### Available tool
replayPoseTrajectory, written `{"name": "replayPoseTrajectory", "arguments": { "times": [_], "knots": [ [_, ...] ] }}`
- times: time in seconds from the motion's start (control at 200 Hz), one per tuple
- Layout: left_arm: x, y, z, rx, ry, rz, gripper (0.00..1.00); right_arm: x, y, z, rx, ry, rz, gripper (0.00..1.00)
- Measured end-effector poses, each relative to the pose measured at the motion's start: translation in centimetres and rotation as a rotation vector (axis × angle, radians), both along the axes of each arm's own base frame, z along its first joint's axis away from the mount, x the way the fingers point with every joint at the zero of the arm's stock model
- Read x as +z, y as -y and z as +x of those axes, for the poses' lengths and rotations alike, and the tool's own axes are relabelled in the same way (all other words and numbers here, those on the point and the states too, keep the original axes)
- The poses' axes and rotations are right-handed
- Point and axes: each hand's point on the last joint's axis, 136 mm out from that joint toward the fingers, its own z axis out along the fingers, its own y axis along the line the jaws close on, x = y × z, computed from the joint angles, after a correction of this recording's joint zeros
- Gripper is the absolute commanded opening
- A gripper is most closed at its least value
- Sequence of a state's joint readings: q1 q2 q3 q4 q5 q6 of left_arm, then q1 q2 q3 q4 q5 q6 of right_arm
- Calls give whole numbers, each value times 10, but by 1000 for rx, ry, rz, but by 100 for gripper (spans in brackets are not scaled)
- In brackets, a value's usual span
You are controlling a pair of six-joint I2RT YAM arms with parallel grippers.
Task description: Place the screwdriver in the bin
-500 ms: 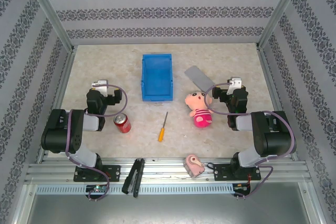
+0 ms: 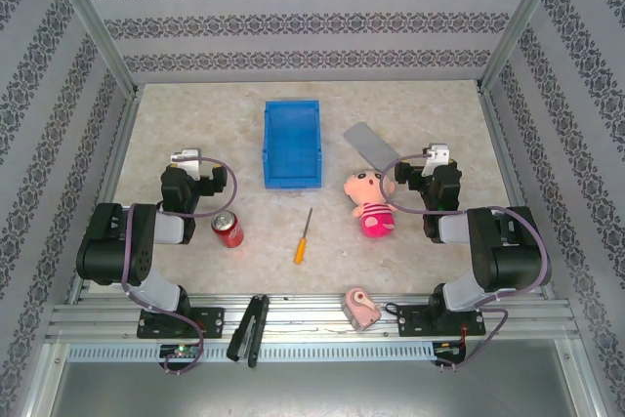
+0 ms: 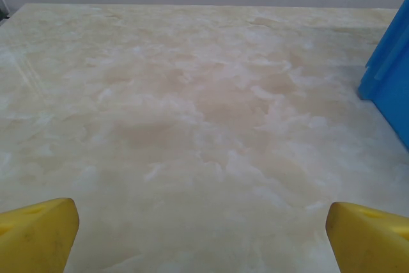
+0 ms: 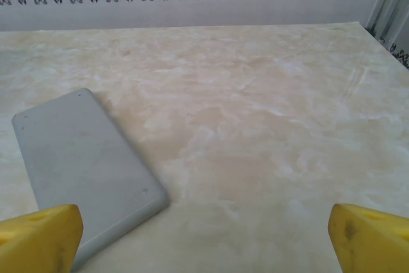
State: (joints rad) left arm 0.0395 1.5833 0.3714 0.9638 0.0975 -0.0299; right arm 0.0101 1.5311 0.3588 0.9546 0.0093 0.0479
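My left gripper (image 3: 204,238) and right gripper (image 4: 204,238) gape empty; reaching the lower-centre screwdriver (image 2: 304,235), I could knock the can (image 2: 229,229).

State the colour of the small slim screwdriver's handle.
Orange-yellow; the small slim screwdriver with its thin dark shaft shows best in the top external view.

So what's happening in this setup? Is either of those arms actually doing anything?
Nothing is being held at this moment. The left gripper and the right gripper are both open, each low over the table on its own side. The screwdriver they're meant to move lies on the table between the red can and the pink doll, just on the near side of the blue bin. The job hasn't started.
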Motion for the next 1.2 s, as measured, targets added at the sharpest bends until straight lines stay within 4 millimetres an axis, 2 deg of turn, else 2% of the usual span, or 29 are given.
{"name": "replayPoseTrajectory", "arguments": {
  "times": [0.914, 1.079, 1.199],
  "knots": [
    [0, 1, 0, -7, 0, 1, 99, 0, 0, 0, 0, 0, 0, 98],
    [-6, 1, -8, -8, -4, 4, 99, -2, 2, 1, -11, -29, -3, 98],
    [2, -1, -11, 5, -16, 8, 99, 15, 3, 2, -17, -17, -5, 98]
  ]
}}
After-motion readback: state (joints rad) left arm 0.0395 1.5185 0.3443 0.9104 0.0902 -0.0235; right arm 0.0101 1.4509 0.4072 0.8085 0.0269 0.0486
